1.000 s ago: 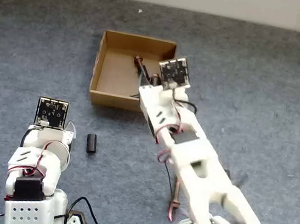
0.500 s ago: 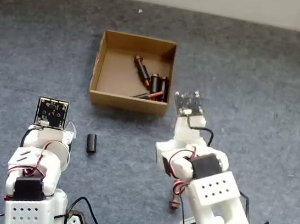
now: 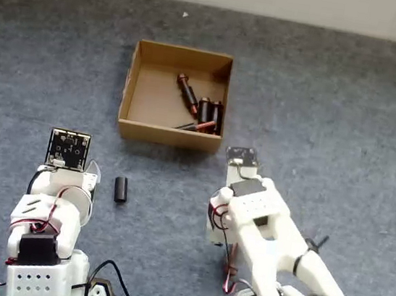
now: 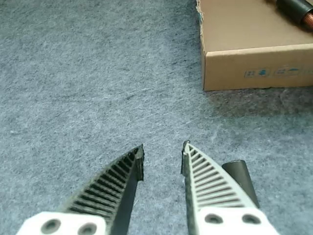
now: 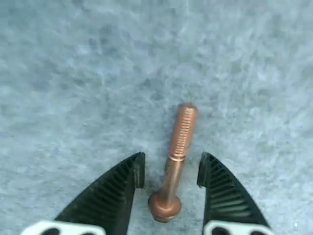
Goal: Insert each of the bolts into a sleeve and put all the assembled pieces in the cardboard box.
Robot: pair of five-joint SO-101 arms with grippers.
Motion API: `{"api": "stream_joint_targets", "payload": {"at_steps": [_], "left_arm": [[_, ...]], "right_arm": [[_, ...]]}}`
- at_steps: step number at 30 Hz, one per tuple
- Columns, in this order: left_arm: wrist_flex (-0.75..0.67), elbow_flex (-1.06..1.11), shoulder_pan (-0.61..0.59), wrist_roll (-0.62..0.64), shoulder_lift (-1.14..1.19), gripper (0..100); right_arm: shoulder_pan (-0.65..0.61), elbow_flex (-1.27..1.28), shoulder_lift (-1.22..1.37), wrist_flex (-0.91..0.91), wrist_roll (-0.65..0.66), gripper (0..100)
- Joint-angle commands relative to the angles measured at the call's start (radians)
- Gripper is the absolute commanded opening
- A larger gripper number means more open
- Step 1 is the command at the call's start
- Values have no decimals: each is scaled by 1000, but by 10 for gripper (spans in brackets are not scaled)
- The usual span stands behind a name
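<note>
- Grey felt carpet covers the whole work surface under both arms.
- One copper-coloured bolt lies flat on the carpet. Its head sits between the fingers of the right gripper and its threaded end reaches out past the fingertips.
- The right gripper hangs low over the bolt with its fingers moderately spread, one on each side of the shank. A sliver of carpet shows on both sides, so nothing is clamped.
- A black sleeve lies on its side on the carpet between the two arms, nearer the left one and apart from the box.
- The left gripper holds nothing. Its fingers stand a narrow gap apart above the carpet, and the sleeve lies just beside one of them.
- The cardboard box stands open-topped beyond both arms.
- Assembled pieces, dark sleeves with copper bolts through them, lie clustered in the half of the box nearer the right arm; their exact number is hard to tell.
- The right arm is folded low, with its wrist just short of the box's near corner.
</note>
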Motion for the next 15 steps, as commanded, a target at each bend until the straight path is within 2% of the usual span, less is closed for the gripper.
{"api": "stream_joint_targets", "payload": {"at_steps": [1, 3, 7, 15], "left_arm": [[-21, -5, -7, -2, -7, 154], [-21, -5, -7, -2, -7, 154], [-21, -5, -7, -2, -7, 154], [-21, -5, -8, -2, -7, 152]], "right_arm": [[45, -15, 48, 12, -3, 170], [58, -15, 68, 10, 0, 146], [53, -16, 50, -24, 75, 0], [-16, -16, -222, -31, 324, 3]]}}
